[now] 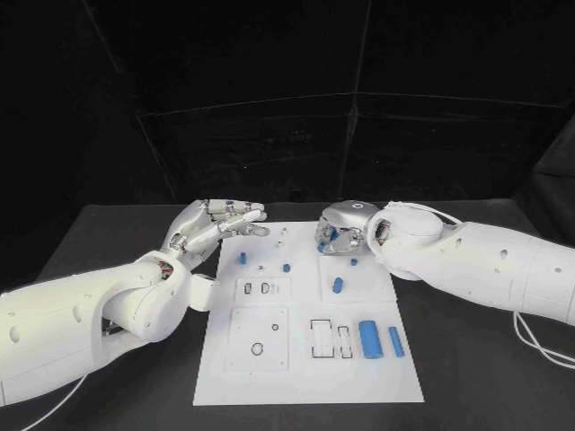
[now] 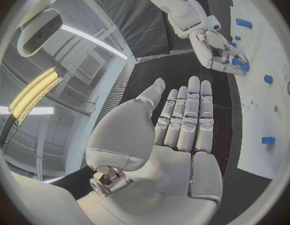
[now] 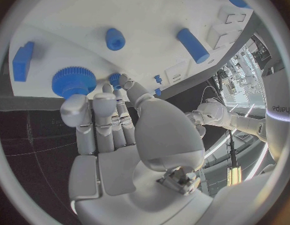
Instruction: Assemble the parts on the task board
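blue gear (image 3: 74,81) under right hand (image 1: 340,231) fingertips at task board (image 1: 307,377) far edge, grip unclear | left hand (image 1: 217,222) open, empty | most parts (image 1: 368,339) loose, assembly early

No legible text or labels except lettering on the robot itself

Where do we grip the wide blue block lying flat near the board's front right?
Probably across its two long sides at mid-length, from straight above. The blue block lies flat on the task board, long axis pointing away from the robot, with a gap to the blue rod on one side and the outlined slot on the other.
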You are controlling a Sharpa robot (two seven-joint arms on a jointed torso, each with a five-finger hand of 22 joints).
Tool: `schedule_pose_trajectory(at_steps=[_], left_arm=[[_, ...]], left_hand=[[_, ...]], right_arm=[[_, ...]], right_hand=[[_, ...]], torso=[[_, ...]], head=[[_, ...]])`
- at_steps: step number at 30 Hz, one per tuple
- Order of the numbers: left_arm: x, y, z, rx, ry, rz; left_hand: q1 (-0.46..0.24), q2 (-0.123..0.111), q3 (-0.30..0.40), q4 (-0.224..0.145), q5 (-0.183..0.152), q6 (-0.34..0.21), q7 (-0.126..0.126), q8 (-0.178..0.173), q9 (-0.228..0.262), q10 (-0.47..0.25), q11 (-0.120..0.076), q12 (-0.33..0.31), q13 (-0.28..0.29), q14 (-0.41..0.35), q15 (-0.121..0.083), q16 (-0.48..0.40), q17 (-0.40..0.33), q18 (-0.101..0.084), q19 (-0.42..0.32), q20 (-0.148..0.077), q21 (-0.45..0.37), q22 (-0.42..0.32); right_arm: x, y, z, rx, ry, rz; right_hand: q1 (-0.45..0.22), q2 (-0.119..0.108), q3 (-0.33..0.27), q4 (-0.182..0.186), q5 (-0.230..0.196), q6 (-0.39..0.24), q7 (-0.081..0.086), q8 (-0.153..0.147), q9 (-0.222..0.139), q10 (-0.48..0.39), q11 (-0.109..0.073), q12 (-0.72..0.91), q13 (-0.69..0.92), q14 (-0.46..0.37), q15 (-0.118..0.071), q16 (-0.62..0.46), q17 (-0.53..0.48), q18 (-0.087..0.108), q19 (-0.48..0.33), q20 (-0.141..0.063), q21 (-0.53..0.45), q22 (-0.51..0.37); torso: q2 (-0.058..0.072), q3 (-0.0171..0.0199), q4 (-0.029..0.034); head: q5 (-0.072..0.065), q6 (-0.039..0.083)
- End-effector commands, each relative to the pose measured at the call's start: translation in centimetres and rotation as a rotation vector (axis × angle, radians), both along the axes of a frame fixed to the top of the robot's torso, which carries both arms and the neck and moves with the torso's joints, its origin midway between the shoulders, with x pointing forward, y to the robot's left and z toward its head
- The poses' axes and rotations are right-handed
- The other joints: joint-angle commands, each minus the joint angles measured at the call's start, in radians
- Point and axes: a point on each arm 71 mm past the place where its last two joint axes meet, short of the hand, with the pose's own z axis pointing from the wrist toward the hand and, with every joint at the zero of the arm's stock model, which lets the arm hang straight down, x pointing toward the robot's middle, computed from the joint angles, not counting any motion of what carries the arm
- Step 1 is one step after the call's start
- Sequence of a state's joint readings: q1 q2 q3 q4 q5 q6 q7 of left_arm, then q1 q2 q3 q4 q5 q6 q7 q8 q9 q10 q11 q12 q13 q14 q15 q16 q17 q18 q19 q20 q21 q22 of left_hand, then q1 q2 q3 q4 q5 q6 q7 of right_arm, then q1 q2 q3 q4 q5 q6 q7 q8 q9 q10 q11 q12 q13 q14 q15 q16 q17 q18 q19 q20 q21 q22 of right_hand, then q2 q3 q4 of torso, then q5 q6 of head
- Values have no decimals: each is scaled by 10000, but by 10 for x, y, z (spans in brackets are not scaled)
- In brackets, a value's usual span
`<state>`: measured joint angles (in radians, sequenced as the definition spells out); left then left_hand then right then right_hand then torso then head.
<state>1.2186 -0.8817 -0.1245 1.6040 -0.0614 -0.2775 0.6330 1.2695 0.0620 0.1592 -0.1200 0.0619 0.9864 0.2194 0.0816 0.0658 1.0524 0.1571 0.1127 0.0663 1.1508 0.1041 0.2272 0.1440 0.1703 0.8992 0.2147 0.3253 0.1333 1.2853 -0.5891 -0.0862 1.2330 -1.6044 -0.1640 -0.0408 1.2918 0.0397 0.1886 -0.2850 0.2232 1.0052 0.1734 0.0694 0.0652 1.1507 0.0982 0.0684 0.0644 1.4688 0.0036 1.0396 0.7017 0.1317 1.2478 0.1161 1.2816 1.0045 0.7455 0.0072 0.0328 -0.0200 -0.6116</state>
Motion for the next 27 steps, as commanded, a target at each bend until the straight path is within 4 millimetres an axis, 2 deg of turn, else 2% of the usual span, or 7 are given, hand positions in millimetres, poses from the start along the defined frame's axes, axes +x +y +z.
schedule_pose_trajectory(at_steps=[1,9,11,18,27], left_arm=[[-1,-1,1,-151,17,-154],[0,0,1,-144,32,-147],[0,0,1,-142,33,-143],[0,0,1,-139,38,-143],[0,2,1,-131,42,-126]], left_hand=[[-91,-9,51,1,21,16,43,-28,-15,-1,71,-31,-13,21,51,-43,9,131,-9,88,-59,-12],[-91,-9,51,1,21,16,43,-28,-15,-1,71,-31,-13,21,51,-43,9,131,-9,88,-59,-12],[-89,-5,57,-2,21,17,42,-29,-14,1,70,-33,-12,23,50,-47,10,132,-8,88,-60,-13],[-84,3,68,-8,22,20,41,-31,-13,4,69,-38,-11,28,49,-56,14,133,-5,89,-62,-16],[-84,3,68,-8,22,20,41,-31,-13,4,69,-38,-11,28,49,-56,14,133,-5,89,-62,-16]], right_arm=[[0,2,-1,-333,119,58],[1,4,-2,-481,284,55],[2,4,-3,-493,293,44],[4,4,0,-231,-77,-26],[0,8,10,742,-920,110]], right_hand=[[-37,80,96,-6,-47,71,2,-28,12,87,18,30,6,40,57,118,110,-206,67,-6,87,96],[-84,129,335,2,-74,193,-24,-9,20,300,-27,87,23,49,30,511,488,-279,253,-18,385,545],[-59,164,430,-6,-88,261,-37,8,27,389,-48,112,30,61,15,640,626,-301,317,-28,474,682],[239,387,1054,-35,-531,570,-93,67,43,702,-124,180,57,48,-45,982,923,-360,454,-83,735,1050],[143,250,1358,18,-607,708,-119,58,41,823,-153,176,66,32,-57,1186,1077,-391,508,-96,883,1251]], torso=[[4,10,4],[22,14,4],[10,11,2],[16,21,-3],[14,17,-2]], head=[[-1,-37],[29,-38],[42,-72],[54,-77],[64,-51]])
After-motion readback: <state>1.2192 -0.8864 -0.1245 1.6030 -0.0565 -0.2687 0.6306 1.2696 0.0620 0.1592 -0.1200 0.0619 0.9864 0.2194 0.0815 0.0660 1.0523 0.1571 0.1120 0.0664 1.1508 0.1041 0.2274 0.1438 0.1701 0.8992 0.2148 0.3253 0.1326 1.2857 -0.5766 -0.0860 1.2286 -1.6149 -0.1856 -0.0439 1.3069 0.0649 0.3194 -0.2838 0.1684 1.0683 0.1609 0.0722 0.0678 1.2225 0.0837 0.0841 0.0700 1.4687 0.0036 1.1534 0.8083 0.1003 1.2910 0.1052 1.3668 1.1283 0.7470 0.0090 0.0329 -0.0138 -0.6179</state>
